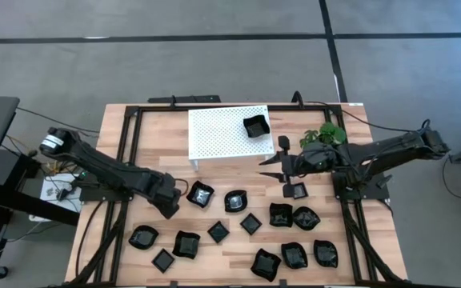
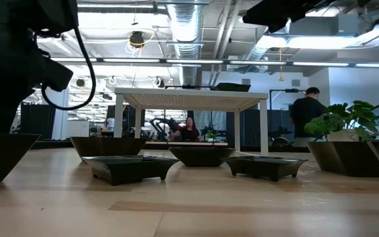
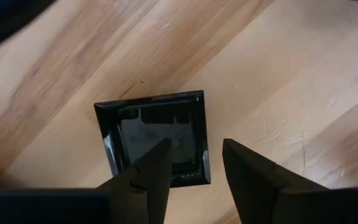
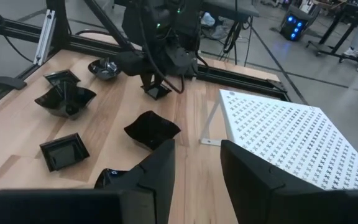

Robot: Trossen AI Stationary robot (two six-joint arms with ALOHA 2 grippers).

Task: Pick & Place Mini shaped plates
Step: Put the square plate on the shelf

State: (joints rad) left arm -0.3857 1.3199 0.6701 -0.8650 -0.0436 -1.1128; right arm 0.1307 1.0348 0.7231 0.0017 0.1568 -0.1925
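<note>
Several small glossy black plates, square and wavy-rimmed, lie flat on the wooden table. One black plate sits on the white perforated rack. My left gripper is open and points down over a small square plate. One finger is over the plate's hollow and the other is outside its rim; I cannot tell if they touch it. The right wrist view shows this gripper just above that plate. My right gripper is open and empty, above the table beside the rack.
A small green plant stands at the far right, by my right arm. A small plate lies under the right arm. Black frame rails run along both table sides. People are in the room beyond.
</note>
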